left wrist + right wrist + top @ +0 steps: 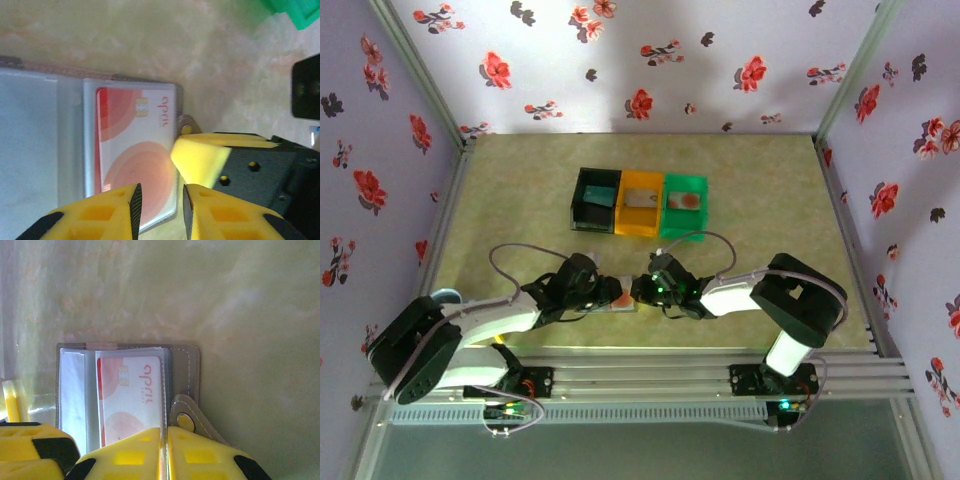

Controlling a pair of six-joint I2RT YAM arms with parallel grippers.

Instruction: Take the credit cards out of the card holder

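The open grey bifold card holder [192, 365] lies flat on the pale green marbled table [520, 190], at the middle of its near edge. It is well apart from the row of black [582, 195], orange [640, 178] and green [685, 181] plastic bins farther back. A pale plastic card with orange-red round marks [135, 150] sits in the holder's right-hand clear sleeve, beside the small snap tab [187, 417].

The right gripper [164, 452] has its yellow fingers pressed together, and the sleeve's right edge runs straight into the seam between them. It looks pinched on the card holder there (whether the card's own edge is caught too, I cannot tell). The left gripper [160, 212] hangs over the near end of the card with its fingers a little apart. The card's near corner shows in the gap, and I see nothing clamped.

The card should be light, thin, stiff and slick, so a flat pinch on its faces could slip. The soft sleeve will likely cling to it. The holder is light and floppy and would probably ride along with the card unless it is pinned. The best hold is likely on the card's near short edge, pinched across its thickness and drawn straight along the sleeve, with the holder gripped by its stitched margin near the tab.
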